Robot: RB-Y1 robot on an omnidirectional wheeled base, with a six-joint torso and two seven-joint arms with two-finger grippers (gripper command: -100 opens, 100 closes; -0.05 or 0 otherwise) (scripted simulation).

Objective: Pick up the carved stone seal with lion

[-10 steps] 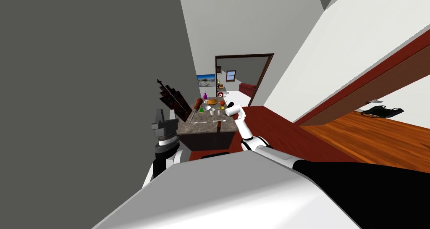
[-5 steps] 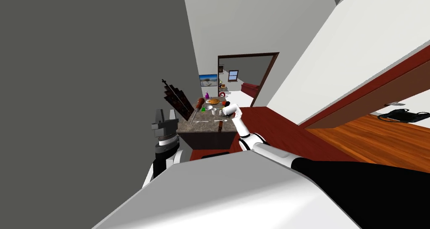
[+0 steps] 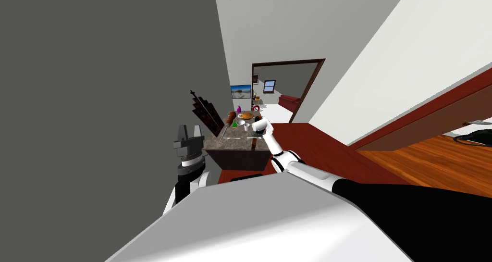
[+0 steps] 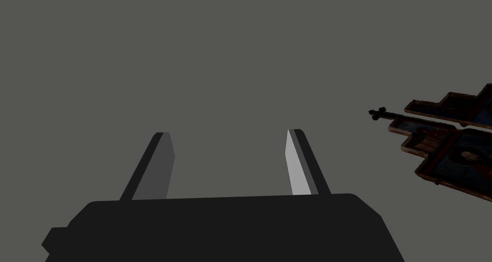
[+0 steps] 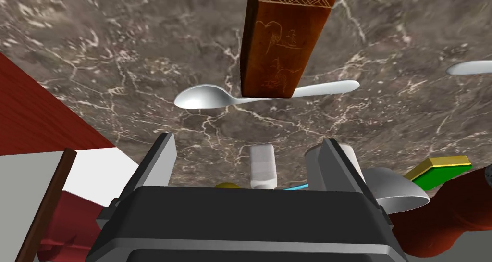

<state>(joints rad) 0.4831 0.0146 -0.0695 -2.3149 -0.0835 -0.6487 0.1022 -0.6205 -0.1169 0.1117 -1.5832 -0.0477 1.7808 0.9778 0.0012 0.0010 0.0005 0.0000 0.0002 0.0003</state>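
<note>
Seal (image 5: 287, 38), brown and carved, stands upright on marbled worktop (image 5: 120, 47) just beside a spoon (image 5: 206, 96), ahead of right gripper (image 5: 248, 139), fingers spread, empty. Left gripper (image 4: 228, 131) likewise spread.

The table (image 3: 230, 143) is standing at twelve o'clock, with a doorway (image 3: 286, 88) opening behind it toward one o'clock. The carved seal (image 5: 283, 38) is standing on the table by its near edge, and a spoon (image 5: 211, 96) is lying at the seal's foot — on its twelve o'clock side. The right gripper (image 5: 248, 139) is hanging over the table just beyond that spoon, with a cup (image 5: 312, 163), a bowl (image 5: 399, 194) and a block (image 5: 439, 170) sitting farther back, toward eleven o'clock. The left gripper (image 4: 228, 132) is hanging off the table at nine o'clock, and framed panels (image 4: 451, 143) are standing at one o'clock from it — along the table's left side.
</note>
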